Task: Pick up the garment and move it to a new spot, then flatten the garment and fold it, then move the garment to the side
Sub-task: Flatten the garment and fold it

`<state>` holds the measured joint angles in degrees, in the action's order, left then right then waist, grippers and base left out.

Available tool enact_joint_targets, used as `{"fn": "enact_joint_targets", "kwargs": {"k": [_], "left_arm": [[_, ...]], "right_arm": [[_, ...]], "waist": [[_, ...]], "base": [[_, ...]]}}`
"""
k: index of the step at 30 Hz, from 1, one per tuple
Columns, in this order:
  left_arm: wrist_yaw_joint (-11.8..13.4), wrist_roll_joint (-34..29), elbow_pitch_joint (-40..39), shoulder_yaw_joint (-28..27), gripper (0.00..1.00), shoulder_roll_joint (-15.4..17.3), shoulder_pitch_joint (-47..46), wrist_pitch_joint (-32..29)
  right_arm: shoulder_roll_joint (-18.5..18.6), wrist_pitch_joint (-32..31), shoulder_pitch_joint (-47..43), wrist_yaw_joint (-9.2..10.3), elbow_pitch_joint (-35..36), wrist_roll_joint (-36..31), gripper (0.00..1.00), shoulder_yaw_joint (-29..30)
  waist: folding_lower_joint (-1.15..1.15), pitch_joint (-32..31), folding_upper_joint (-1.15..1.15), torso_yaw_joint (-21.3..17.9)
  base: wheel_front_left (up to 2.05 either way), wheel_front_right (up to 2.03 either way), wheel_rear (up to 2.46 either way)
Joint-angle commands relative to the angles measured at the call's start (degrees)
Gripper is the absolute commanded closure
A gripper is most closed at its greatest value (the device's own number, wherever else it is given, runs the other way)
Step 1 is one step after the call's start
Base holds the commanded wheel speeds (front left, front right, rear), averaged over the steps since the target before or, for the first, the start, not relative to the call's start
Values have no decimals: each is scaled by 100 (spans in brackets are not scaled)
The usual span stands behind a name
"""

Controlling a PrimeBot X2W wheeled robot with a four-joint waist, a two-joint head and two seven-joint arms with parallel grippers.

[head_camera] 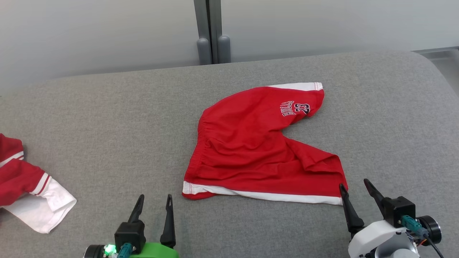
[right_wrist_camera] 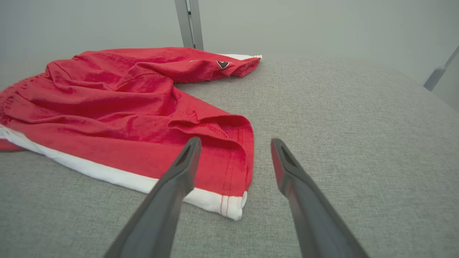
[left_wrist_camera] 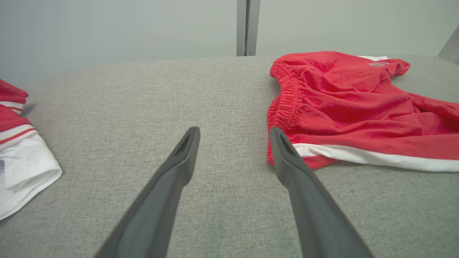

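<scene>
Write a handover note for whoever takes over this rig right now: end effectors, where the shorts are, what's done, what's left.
Red shorts: middle of the grey cushion, spread out but wrinkled, unfolded.
Left end effector: open, empty, just short of the waistband end.
Right end effector: open, empty, by the near leg's hem corner.
A red-and-white garment lies far left.
Done: shorts laid out. Left: smooth, fold, move aside.
</scene>
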<state>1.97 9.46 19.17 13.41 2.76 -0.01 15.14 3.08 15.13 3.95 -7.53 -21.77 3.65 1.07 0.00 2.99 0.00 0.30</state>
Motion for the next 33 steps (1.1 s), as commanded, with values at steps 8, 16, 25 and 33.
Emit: {"fn": "enact_joint_targets", "kwargs": {"k": [8,16,25,33], "left_arm": [[-49,93,36,147,0,25,-201,0],[-158,212,61,374,0,26,-392,0],[-202,292,105,485,0,26,-547,0],[-434,519,221,629,0,25,-616,0]], "right_arm": [[-2,2,203,8,-436,-83,0,-45],[-3,2,504,8,-1064,-221,0,2],[-4,-28,665,8,-1613,-158,59,77],[-2,-34,665,9,-1504,-68,100,125]], "waist": [[0,265,0,42],[0,545,0,106],[0,711,0,139],[0,785,0,64]], "base": [[0,0,0],[0,0,0],[0,0,0],[0,0,0]]}}
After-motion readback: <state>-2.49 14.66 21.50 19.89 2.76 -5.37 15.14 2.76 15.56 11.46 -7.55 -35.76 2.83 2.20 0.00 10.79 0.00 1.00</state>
